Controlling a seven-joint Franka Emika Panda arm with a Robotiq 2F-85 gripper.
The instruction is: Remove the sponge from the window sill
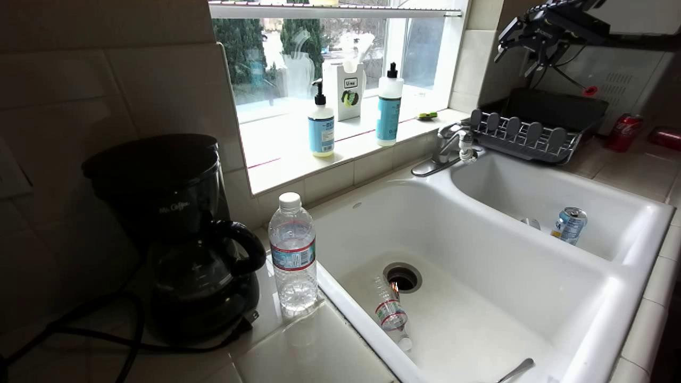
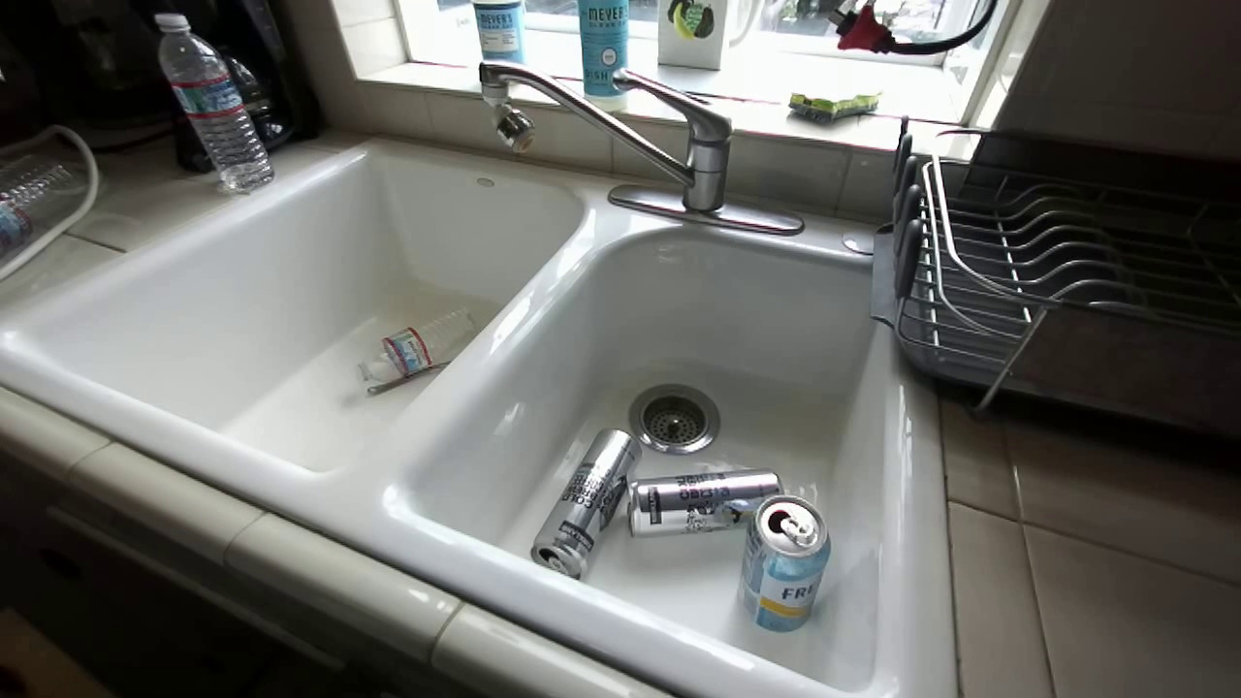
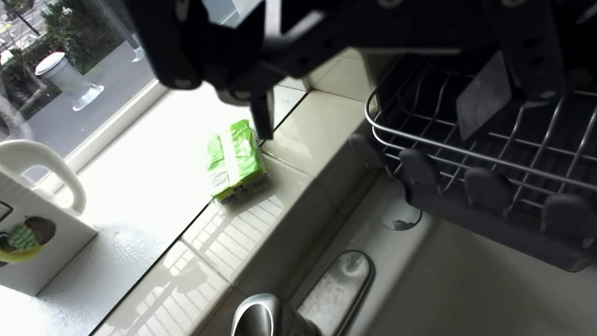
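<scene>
Sponge (image 3: 237, 161) is lying on the window sill (image 3: 144, 191), beyond the back edge of the tabletop (image 2: 1115, 591)! Gripper (image 3: 368, 126) is holding nothing, 2 jaws standing wide apart, and the sponge is showing outside that gap, sill-side; sideways reaching is looking likely.

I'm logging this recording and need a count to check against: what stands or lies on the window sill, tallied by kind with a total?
Soap bottles with blue labels: 2
White container with a handle: 1
Yellow-green sponge: 1
Total on the window sill: 4
</scene>
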